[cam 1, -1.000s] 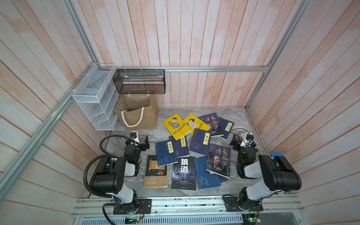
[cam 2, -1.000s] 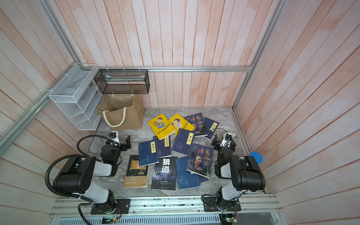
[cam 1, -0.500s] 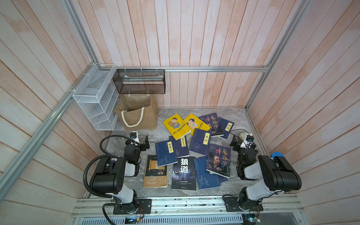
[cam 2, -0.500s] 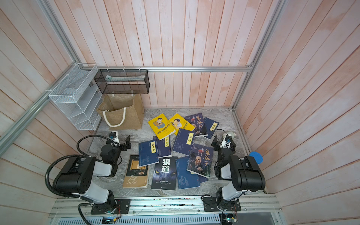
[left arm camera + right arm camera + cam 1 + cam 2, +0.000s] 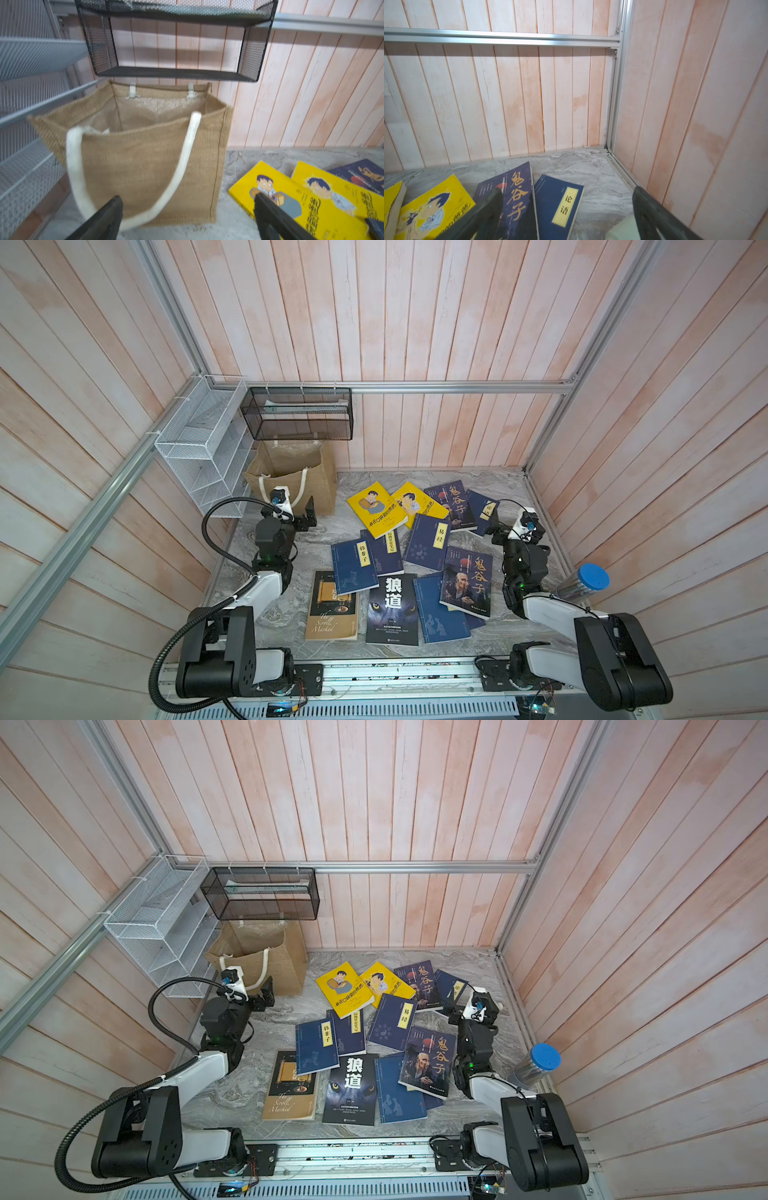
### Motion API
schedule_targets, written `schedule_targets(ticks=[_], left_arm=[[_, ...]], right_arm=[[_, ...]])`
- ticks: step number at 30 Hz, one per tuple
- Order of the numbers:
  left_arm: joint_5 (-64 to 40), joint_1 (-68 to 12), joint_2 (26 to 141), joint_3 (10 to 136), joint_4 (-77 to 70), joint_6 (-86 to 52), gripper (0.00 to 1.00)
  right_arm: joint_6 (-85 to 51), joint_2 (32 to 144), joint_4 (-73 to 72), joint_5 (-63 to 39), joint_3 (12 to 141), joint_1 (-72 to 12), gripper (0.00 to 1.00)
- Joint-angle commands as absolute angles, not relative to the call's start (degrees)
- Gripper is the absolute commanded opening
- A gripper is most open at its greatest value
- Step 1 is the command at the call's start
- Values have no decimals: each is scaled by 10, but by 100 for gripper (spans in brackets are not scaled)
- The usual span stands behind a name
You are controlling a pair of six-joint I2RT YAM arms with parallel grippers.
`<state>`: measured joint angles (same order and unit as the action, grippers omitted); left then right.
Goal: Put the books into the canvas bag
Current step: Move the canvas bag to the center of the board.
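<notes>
While both my jaws stand wide, holding nothing, my left gripper [image 5: 187,198] faces the canvas bag [image 5: 145,166], upright, mouth up, back-left table [image 5: 291,630] corner; right gripper [image 5: 566,191] sits beside the books [image 5: 392,610], flat, covers up, long axes roughly front-to-back, skewed.

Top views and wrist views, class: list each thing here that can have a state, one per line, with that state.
canvas bag, upright, mouth open, no book seen inside
books, flat on the table, overlapping, none in the bag
left gripper, open, empty, facing the bag
right gripper, open, empty, by the books
jar, blue lid on
black basket, hanging above the bag
</notes>
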<state>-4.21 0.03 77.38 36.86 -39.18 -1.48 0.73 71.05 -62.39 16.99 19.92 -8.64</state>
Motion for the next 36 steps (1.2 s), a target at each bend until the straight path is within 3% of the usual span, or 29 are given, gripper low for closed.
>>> schedule_targets(ticks=[1,4,10,16,20,25,27,28,36], left_arm=[[-40,-16,803,486,-253,-8,100],[-21,-36,857,613,-160,16,100],[-58,-42,1033,882,34,17,100],[-45,-69,1159,1051,171,57,99],[-33,-79,1161,1064,229,82,70],[-27,-79,1076,964,230,123,17],[-26,-80,1032,910,215,150,3],[-28,-79,1009,880,208,167,0],[-77,-79,859,723,225,347,0]], right_arm=[[-13,717,-433,212,280,-107,98],[-47,742,-352,216,349,-130,98],[-66,793,-321,218,405,-196,98],[-128,812,-214,183,463,-222,95],[-156,807,-169,159,483,-231,92],[-179,804,-141,139,507,-250,91],[-190,809,-131,129,526,-259,90],[-196,815,-126,122,538,-265,90],[-226,915,-115,55,649,-326,87]])
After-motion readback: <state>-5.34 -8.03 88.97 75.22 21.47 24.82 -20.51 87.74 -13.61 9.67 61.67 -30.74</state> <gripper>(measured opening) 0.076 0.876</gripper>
